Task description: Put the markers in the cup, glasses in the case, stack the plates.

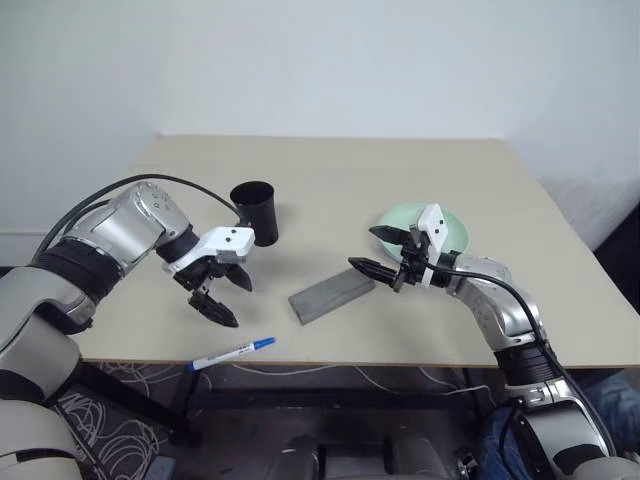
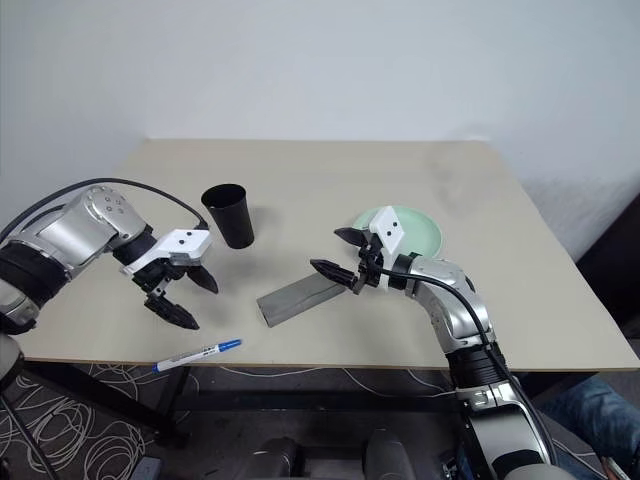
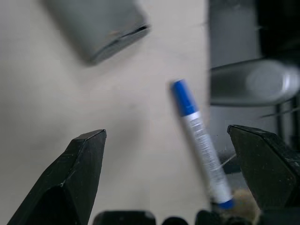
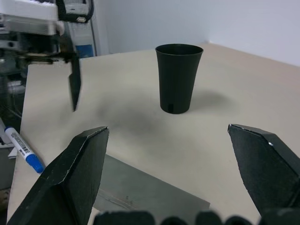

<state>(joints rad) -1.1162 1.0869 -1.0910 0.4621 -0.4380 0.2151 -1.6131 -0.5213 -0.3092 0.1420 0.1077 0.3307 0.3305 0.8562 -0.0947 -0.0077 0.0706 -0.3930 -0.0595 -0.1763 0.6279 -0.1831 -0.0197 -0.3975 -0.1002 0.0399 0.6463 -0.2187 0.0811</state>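
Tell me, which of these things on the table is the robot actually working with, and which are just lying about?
Part of the job:
- marker, lying at the table's front edge
- black cup, standing upright
- grey case, closed
- green plate

Just lying about:
- cables on the floor under the table

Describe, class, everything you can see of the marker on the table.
The marker is a slim white pen with a blue cap and small dark print along its barrel. It lies flat near the table's front edge, cap end toward the grey case, apart from it. Nothing touches it; the open left gripper hangs above it.
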